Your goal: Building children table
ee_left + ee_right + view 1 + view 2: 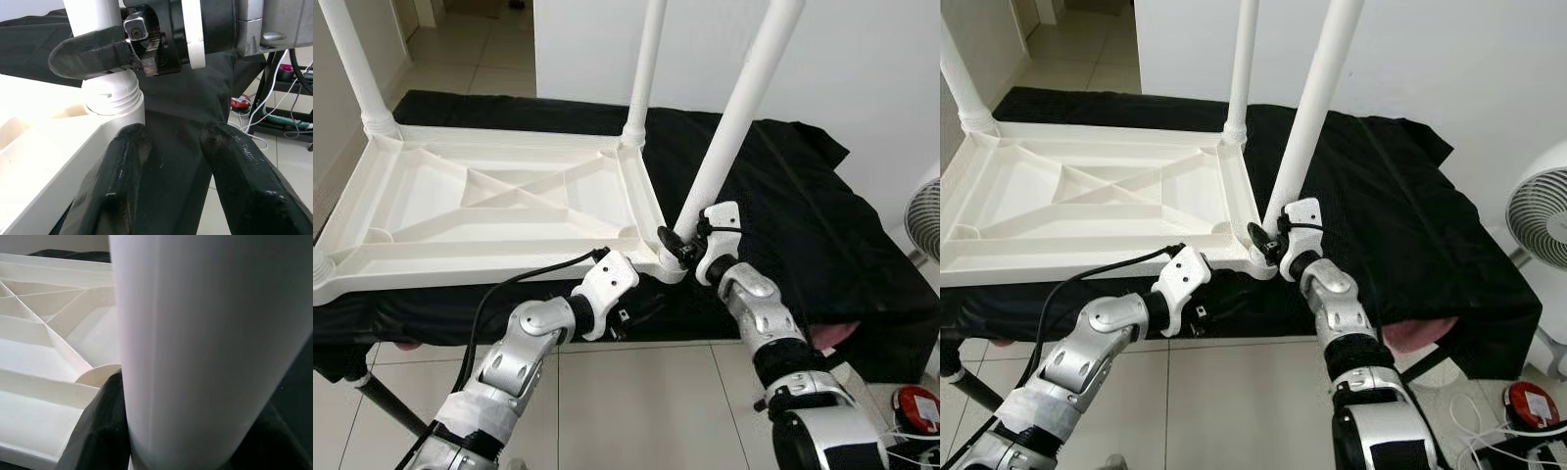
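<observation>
A white plastic table top lies upside down on a black cloth. Two white legs stand in its far corners, the left leg and the right leg. A third leg leans to the right out of the near right corner socket. My right gripper is shut on this leg just above the socket, its finger wrapped around the tube. My left gripper is open just below that corner, beside the table's rim, holding nothing.
The near left corner socket has a leg in it. A white fan stands at the right, and a red round object with cables lies on the tiled floor. A white wall rises behind the cloth.
</observation>
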### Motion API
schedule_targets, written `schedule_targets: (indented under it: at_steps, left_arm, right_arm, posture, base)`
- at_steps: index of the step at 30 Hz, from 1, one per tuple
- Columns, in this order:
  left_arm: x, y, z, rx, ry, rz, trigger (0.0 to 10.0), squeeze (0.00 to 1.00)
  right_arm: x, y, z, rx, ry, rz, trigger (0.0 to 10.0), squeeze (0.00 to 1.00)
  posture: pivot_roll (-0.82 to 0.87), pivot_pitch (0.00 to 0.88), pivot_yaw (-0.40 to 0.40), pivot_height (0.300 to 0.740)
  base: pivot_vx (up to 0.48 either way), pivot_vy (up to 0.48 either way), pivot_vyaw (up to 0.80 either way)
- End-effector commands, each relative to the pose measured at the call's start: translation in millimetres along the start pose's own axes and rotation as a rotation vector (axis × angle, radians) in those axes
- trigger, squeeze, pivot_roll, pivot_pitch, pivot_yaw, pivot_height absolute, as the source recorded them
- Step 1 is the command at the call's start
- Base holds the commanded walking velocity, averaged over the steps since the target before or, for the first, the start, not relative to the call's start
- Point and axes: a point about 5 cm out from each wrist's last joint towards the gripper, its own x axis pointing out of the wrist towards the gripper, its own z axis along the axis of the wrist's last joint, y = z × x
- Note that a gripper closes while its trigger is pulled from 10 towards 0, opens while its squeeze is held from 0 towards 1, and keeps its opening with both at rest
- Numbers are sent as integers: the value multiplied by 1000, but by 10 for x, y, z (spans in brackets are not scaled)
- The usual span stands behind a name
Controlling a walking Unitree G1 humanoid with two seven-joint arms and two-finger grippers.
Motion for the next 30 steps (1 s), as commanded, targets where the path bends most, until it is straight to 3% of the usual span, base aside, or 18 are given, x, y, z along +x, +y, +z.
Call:
schedule_targets:
  at_steps: [1, 3, 4, 5, 9, 12, 18, 19, 20, 23, 28, 29, 30]
  left_arm:
    - [10, -4, 9, 4, 4, 49, 10000, 0]
    - [10, -11, 3, 3, 5, 46, 10000, 0]
    - [10, -11, 3, 3, 5, 46, 10000, 0]
    - [17, -17, 2, 2, 5, 43, 10000, 0]
    - [33, -30, 7, 1, 2, 37, 10000, 0]
    - [32, -34, 8, -1, 1, 35, 10000, 0]
    - [24, -30, 3, 2, 3, 36, 10000, 0]
    - [22, -27, 2, 3, 4, 36, 10000, 0]
    - [21, -26, 1, 4, 4, 36, 10000, 0]
    - [21, -26, 2, 5, 4, 36, 10000, 0]
    - [29, -36, 8, 5, 1, 28, 10000, 0]
    - [29, -36, 9, 6, 1, 27, 10000, 0]
    - [29, -36, 9, 6, 1, 27, 10000, 0]
  right_arm:
    - [-82, -118, -90, 14, 41, -127, 10000, 0]
    - [-117, -53, -90, 28, 26, -245, 10000, 0]
    - [-117, -53, -90, 28, 26, -245, 10000, 0]
    - [-146, -18, -84, 44, 8, -348, 10000, 0]
    - [-192, 77, -72, 106, -21, -463, 10000, 0]
    - [-199, 193, -62, 142, -40, -421, 10000, 0]
    - [-197, 216, -51, 148, -37, -378, 10000, 0]
    - [-202, 211, -41, 143, -32, -370, 10000, 306]
    - [-212, 197, -30, 135, -38, -362, 10000, 1000]
    - [-223, 194, -18, 133, -41, -353, 10000, 1000]
    - [-261, 128, -7, 77, -40, -232, 10000, 1000]
    - [-269, 104, -29, 53, -23, -189, 10000, 231]
    - [-269, 104, -29, 53, -23, -189, 10000, 231]
  posture:
    - [37, 19, -114, 740]
    - [33, 15, -113, 740]
    - [33, 15, -113, 740]
    - [33, 14, -114, 740]
    - [39, 10, -116, 740]
    - [41, 6, -116, 740]
    - [44, 0, -118, 740]
    - [45, 0, -119, 740]
    - [44, 0, -119, 740]
    - [44, 0, -118, 740]
    - [40, 0, -112, 740]
    - [41, 0, -112, 740]
    - [41, 0, -112, 740]
  base:
    - [0, 0, 0]
    - [0, 0, 0]
    - [0, 0, 0]
    - [0, 0, 0]
    - [0, 0, 0]
    - [0, 0, 0]
    - [0, 0, 0]
    - [0, 0, 0]
    - [0, 0, 0]
    - [0, 0, 0]
    - [0, 0, 0]
    - [0, 0, 0]
    - [0, 0, 0]
